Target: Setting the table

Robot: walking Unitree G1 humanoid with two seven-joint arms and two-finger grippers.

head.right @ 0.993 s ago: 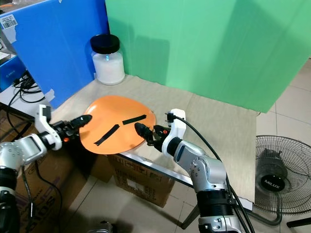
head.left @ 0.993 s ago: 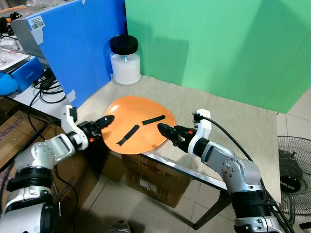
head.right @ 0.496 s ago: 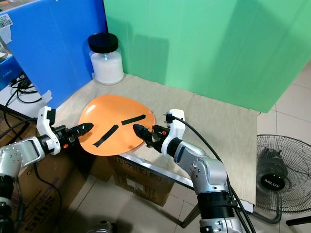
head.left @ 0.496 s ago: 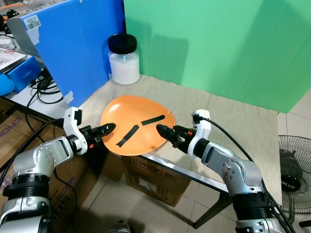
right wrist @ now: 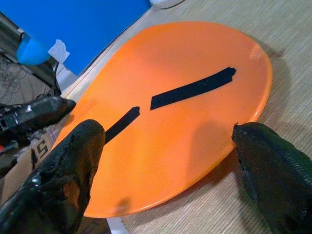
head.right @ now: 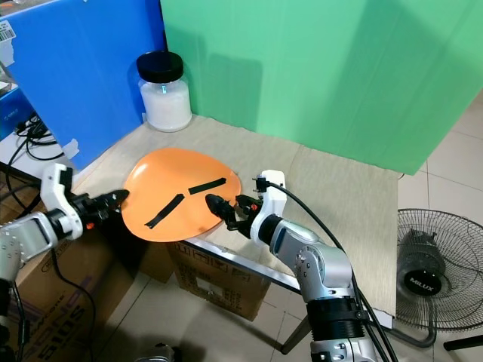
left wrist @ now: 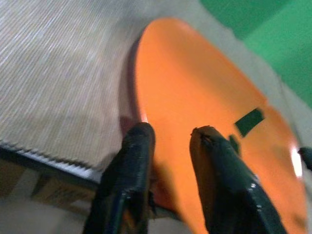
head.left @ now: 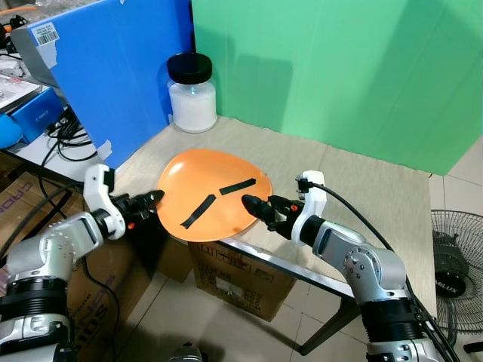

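Note:
An orange plate (head.left: 215,192) with two black tape strips lies at the near left edge of the beige table (head.left: 355,188), overhanging it a little. My left gripper (head.left: 155,197) hovers off the table just beside the plate's left rim, fingers a narrow gap apart with nothing held; the left wrist view shows its fingers (left wrist: 136,146) right before the orange rim (left wrist: 146,117). My right gripper (head.left: 253,204) is at the plate's near right rim. It stands wide open, with its fingertips (right wrist: 83,141) at the rim, one of them over the plate (right wrist: 170,87).
A white-filled jar with a black lid (head.left: 192,94) stands at the table's back left corner, against a blue box (head.left: 121,68) and a green backdrop (head.left: 339,68). Cardboard boxes (head.left: 241,279) sit under the table. A fan (head.left: 456,256) stands on the floor at right.
My left gripper has drawn back to the left, from touching the plate's rim to just off it. The right gripper and the plate have barely moved.

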